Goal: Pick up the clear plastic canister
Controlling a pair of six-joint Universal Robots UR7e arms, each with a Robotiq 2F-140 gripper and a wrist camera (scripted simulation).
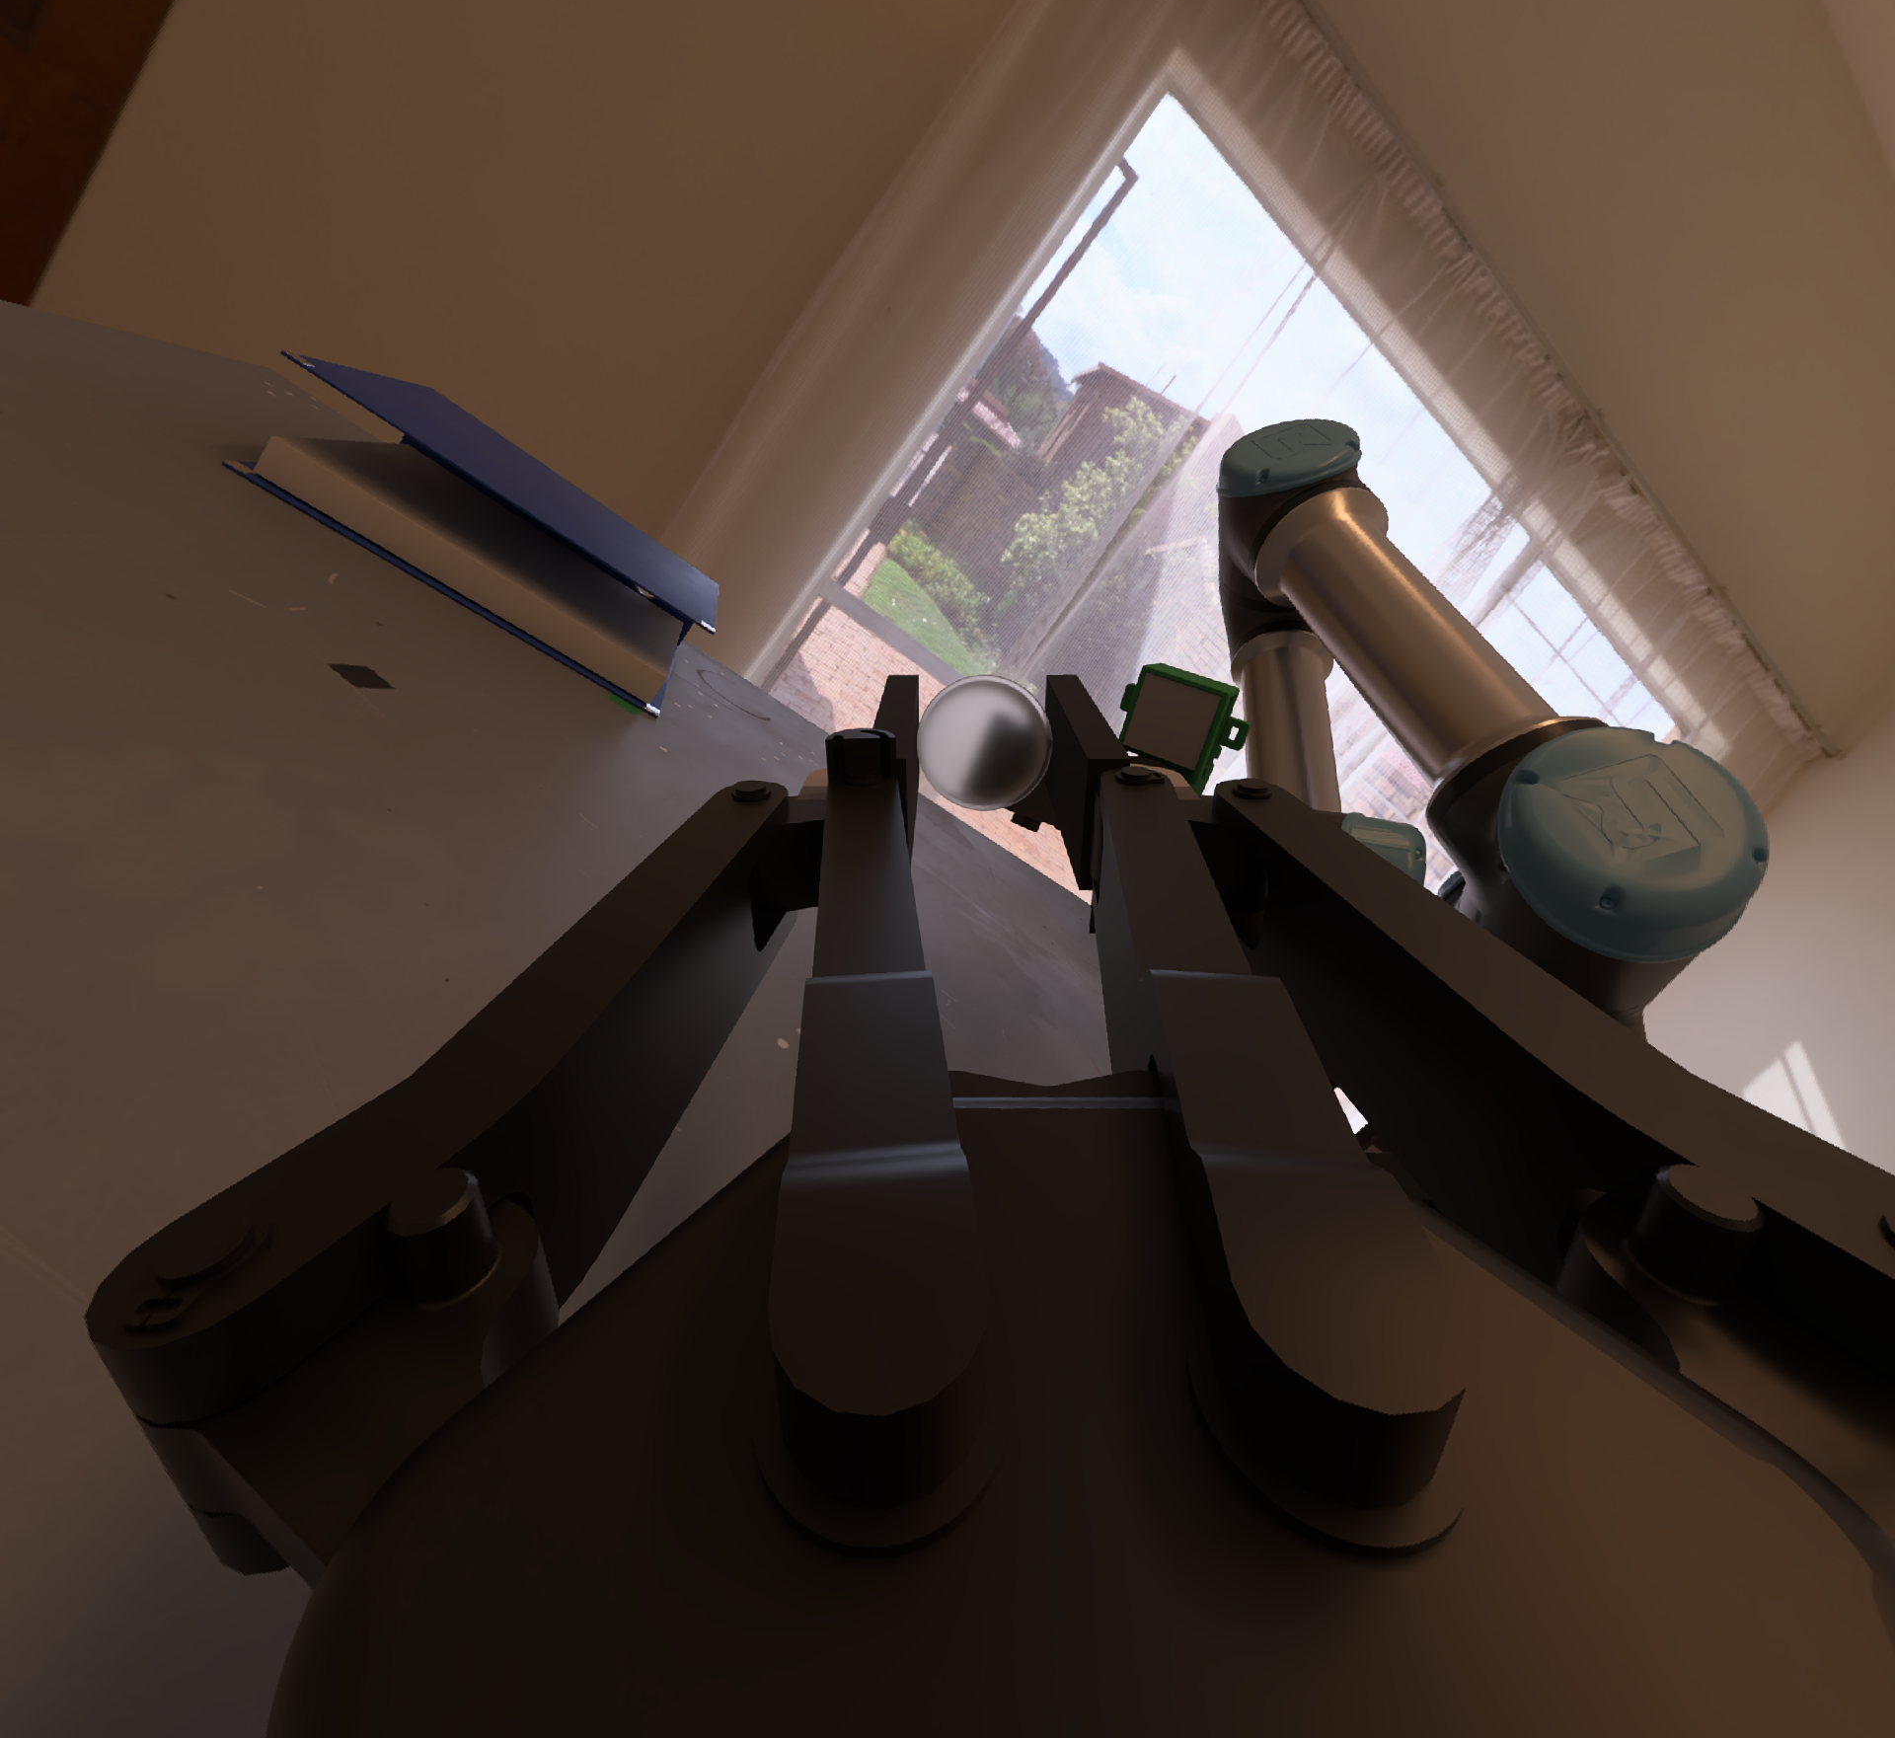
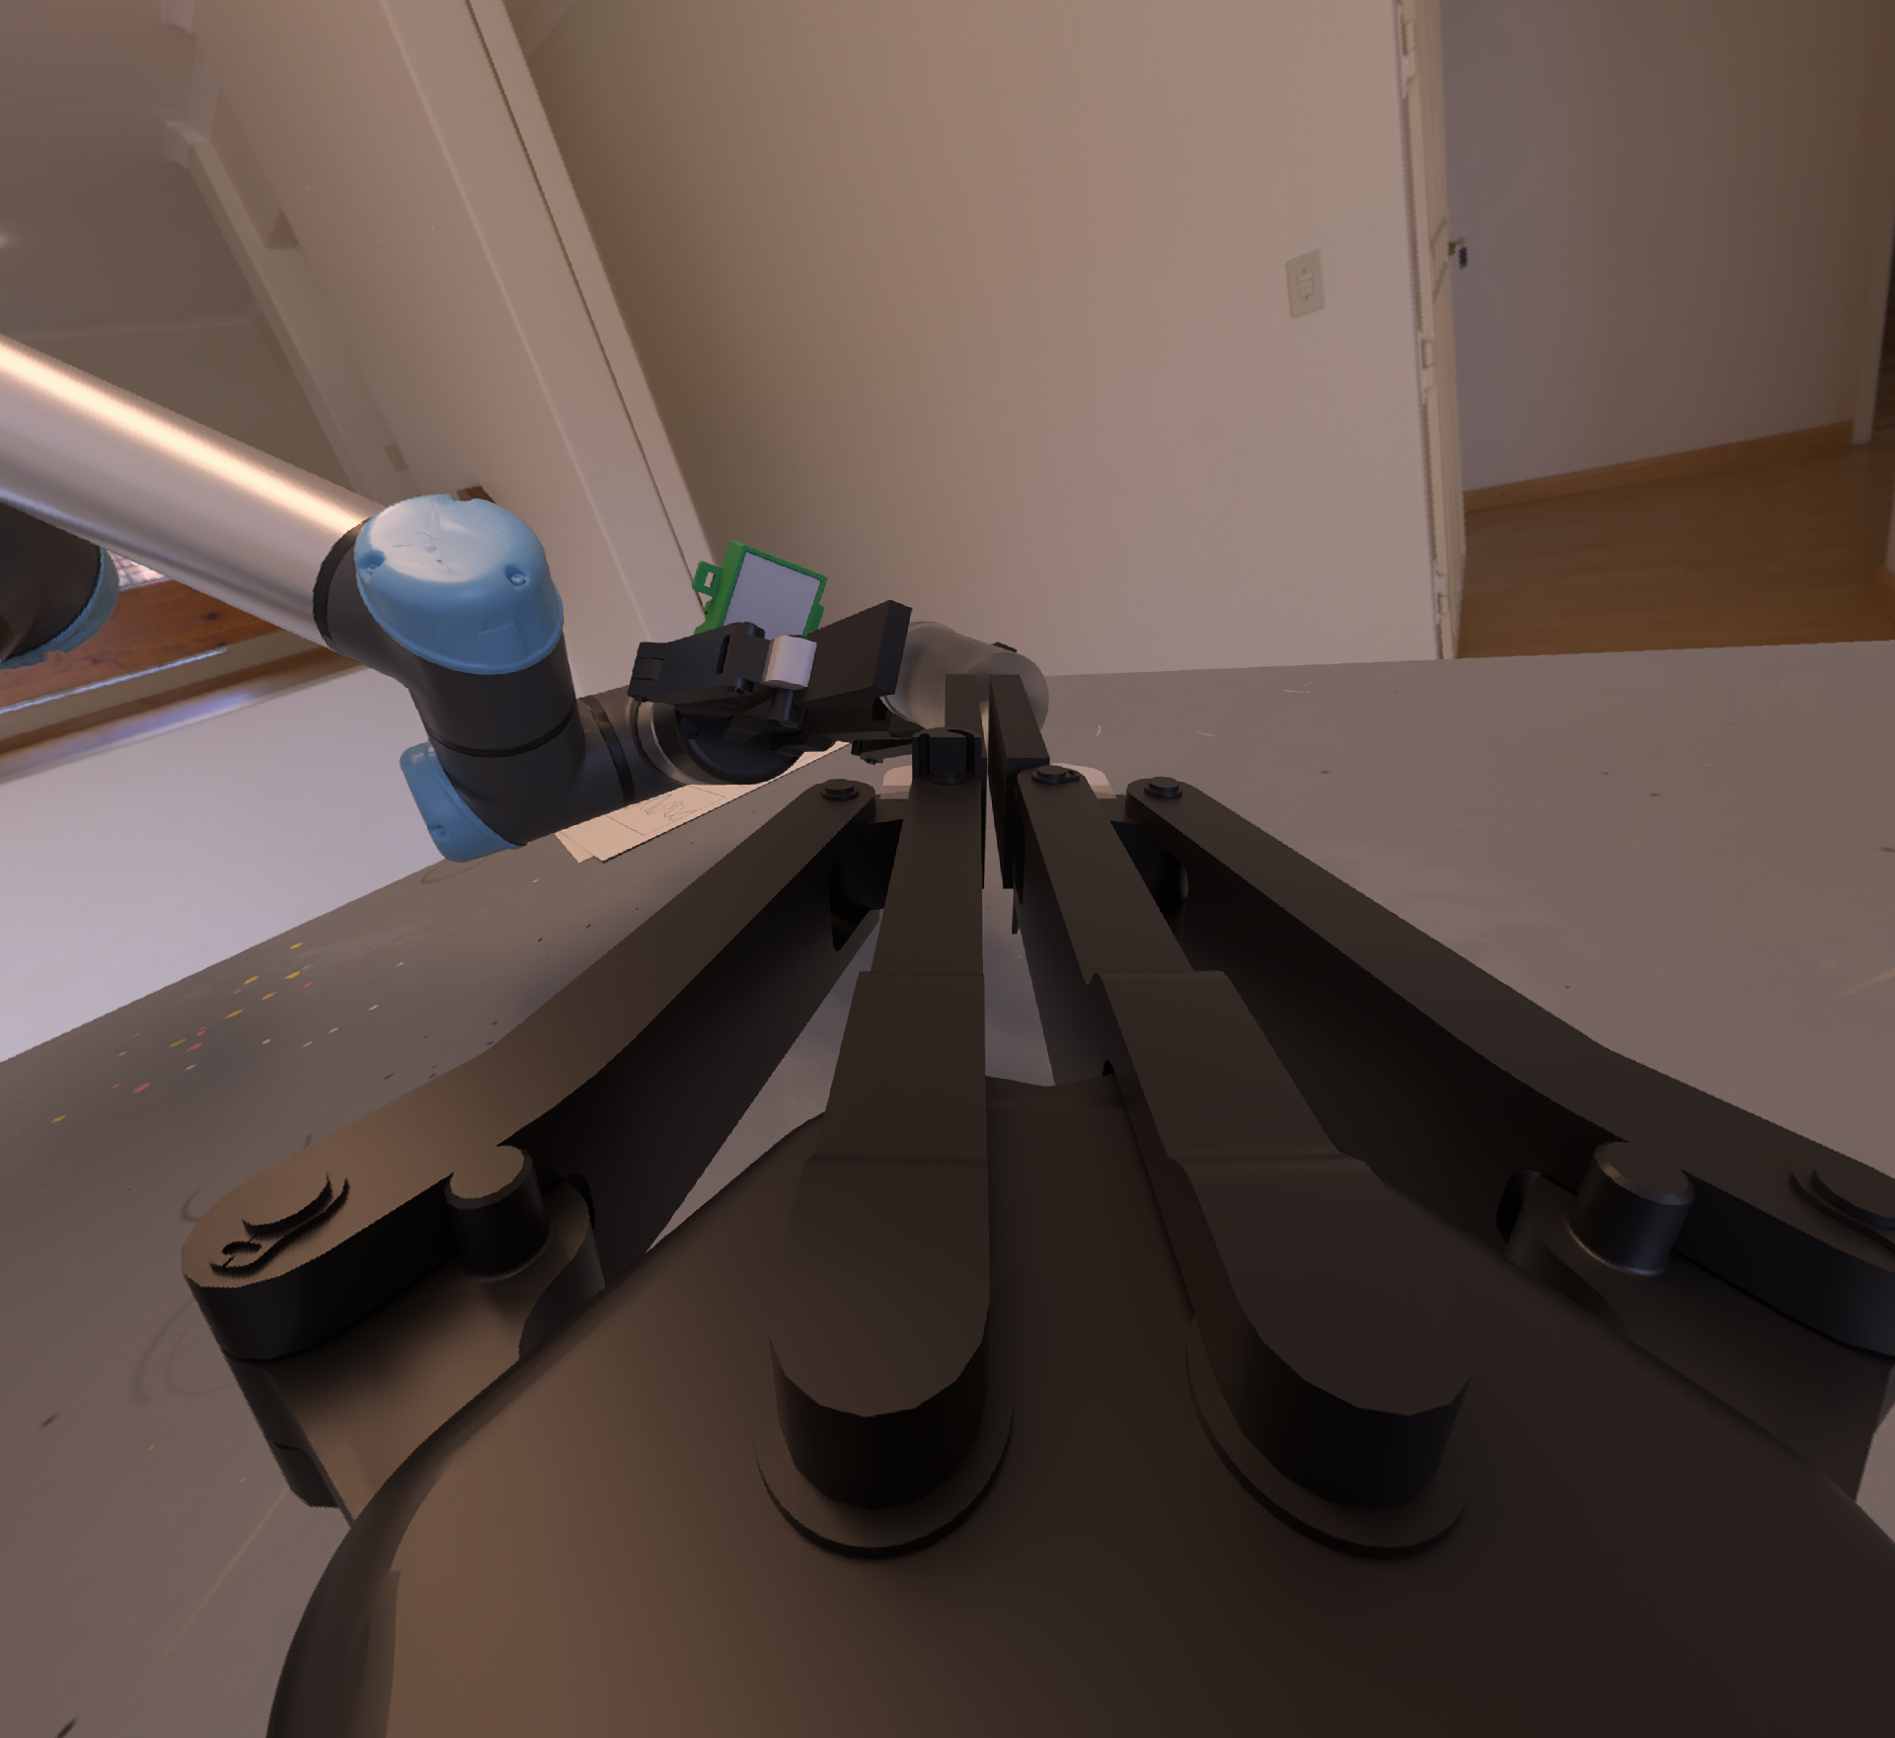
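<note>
The clear plastic canister (image 1: 986, 745) shows end-on as a round, silvery-clear shape between my left gripper's (image 1: 984, 715) two fingers, which are closed against its sides. In the right wrist view the left gripper (image 2: 923, 663) reaches in level from the left with the greyish canister (image 2: 1010, 658) in its jaws, at the table's far edge. I cannot tell whether the canister touches the table. My right gripper (image 2: 982, 699) is shut and empty, its fingertips just in front of the canister.
A blue binder (image 1: 492, 499) lies open on the grey table (image 1: 256, 817) to the left. A green-framed white box (image 1: 1179, 723) sits on the other arm's wrist in each wrist view (image 2: 767, 595). The right arm (image 1: 1436, 653) is close by. A paper sheet (image 2: 656, 812) lies under the left wrist.
</note>
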